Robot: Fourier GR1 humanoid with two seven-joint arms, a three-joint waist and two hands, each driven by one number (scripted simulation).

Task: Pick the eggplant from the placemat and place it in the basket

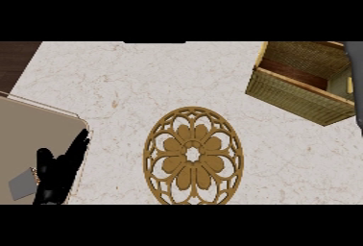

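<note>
A gold oval placemat [193,155] with a cut-out flower pattern lies at the middle of the pale marble counter, and nothing rests on it. No eggplant shows anywhere. The woven basket [297,93] stands at the upper right, tilted in the view, with its brown inside open. A grey forearm [355,86] runs along the right edge, over the basket's right side, but its hand is outside the picture. My left hand [58,169] rests at the lower left, fingers straight and pointing up, holding nothing.
A beige board [32,139] with a light rim fills the left edge, partly under my left hand. A dark wooden surface [16,60] shows past the counter's upper left corner. Bare marble lies between placemat and basket.
</note>
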